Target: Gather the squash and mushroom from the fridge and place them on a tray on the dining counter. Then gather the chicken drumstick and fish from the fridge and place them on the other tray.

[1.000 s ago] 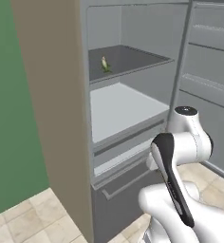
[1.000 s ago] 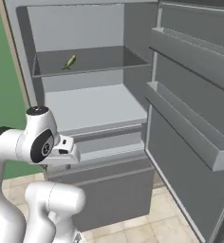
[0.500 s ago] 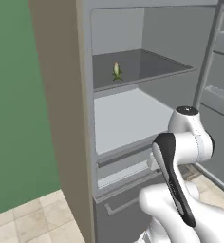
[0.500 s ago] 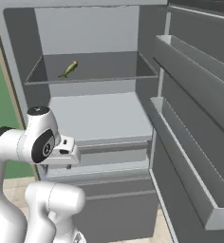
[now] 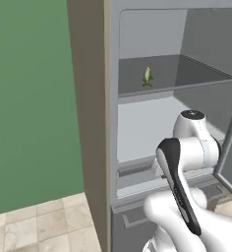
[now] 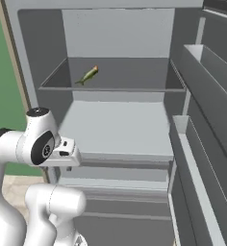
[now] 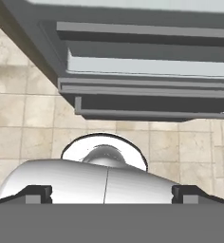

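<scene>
We hold our fingers (image 7: 112, 193) wide and empty, low before the fridge (image 6: 118, 132); reaching up for the fish (image 6: 88, 75), we risk clipping the shelf (image 6: 110, 89) edge.

My arm is folded, elbow raised, wrist bent down; gripper (image 7: 112, 193) points downward, fingers (image 7: 38, 192) spread fully apart, nothing held.

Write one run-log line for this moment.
fridge: open | fish: on upper shelf, untouched | pincer: open, empty, pointing down at floor
</scene>
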